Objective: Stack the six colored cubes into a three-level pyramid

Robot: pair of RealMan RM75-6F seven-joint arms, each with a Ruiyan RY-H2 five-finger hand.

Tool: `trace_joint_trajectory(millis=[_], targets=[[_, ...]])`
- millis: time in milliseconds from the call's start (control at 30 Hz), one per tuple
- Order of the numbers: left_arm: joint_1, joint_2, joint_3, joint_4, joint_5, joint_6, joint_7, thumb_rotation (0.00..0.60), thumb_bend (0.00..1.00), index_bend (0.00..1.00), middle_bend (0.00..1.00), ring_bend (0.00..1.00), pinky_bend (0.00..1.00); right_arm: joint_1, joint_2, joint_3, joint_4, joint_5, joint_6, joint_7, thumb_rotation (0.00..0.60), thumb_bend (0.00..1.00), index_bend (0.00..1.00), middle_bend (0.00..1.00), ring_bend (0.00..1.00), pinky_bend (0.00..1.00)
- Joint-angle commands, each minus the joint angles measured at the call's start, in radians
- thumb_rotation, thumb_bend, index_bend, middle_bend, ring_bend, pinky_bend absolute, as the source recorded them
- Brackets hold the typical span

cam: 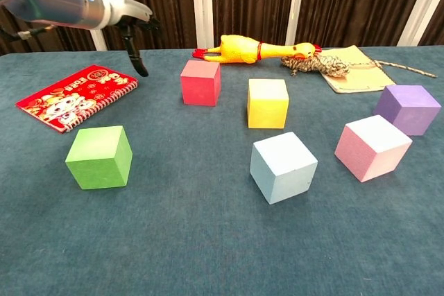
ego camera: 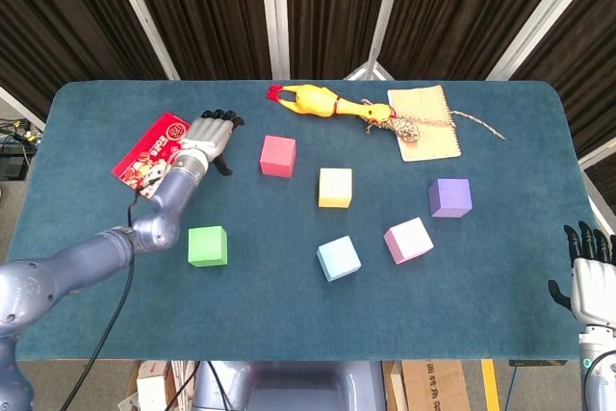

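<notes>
Head view: left hand (ego camera: 207,134) was held empty above red notebook (ego camera: 149,151), fingers (ego camera: 220,118) spread, beside red cube (ego camera: 277,156); right hand (ego camera: 589,276) open-fingered.

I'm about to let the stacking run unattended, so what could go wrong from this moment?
1. The left hand hangs open above the red spiral notebook, beside the red foam cube; a low pass might snag the notebook.
2. The yellow foam cube sits close to its right and could get knocked.
3. The yellow rubber chicken lies just beyond the cubes and may get bumped.
</notes>
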Motion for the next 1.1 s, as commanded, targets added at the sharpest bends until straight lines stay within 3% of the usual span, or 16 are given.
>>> trace_joint_trajectory(millis=[33, 667, 867, 1100], targets=[[-0.016, -0.036, -0.021, 0.026, -0.02, 0.001, 0.002, 0.6, 0.12, 0.14, 0.02, 0.0, 0.02, -0.001, 0.001, 0.0, 0.0, 0.008, -0.004, 0.001, 0.6, 0.28, 0.11, 0.07, 0.07, 0.0], [-0.093, -0.242, -0.085, 0.24, -0.138, -0.01, 0.11, 0.6, 0.12, 0.11, 0.0, 0.0, 0.02, 0.001, 0.011, 0.006, 0.015, 0.035, -0.022, 0.03, 0.6, 0.28, 0.11, 0.07, 0.07, 0.0], [-0.11, -0.329, -0.111, 0.357, -0.134, -0.056, 0.132, 0.6, 0.12, 0.11, 0.01, 0.0, 0.02, 0.002, 0.011, 0.005, 0.02, 0.048, -0.029, 0.028, 0.6, 0.28, 0.11, 0.07, 0.07, 0.0], [-0.119, -0.403, -0.143, 0.452, -0.085, -0.086, 0.134, 0.6, 0.12, 0.11, 0.09, 0.06, 0.11, -0.003, 0.017, 0.007, 0.014, 0.05, -0.018, 0.032, 0.6, 0.28, 0.11, 0.07, 0.07, 0.0]])
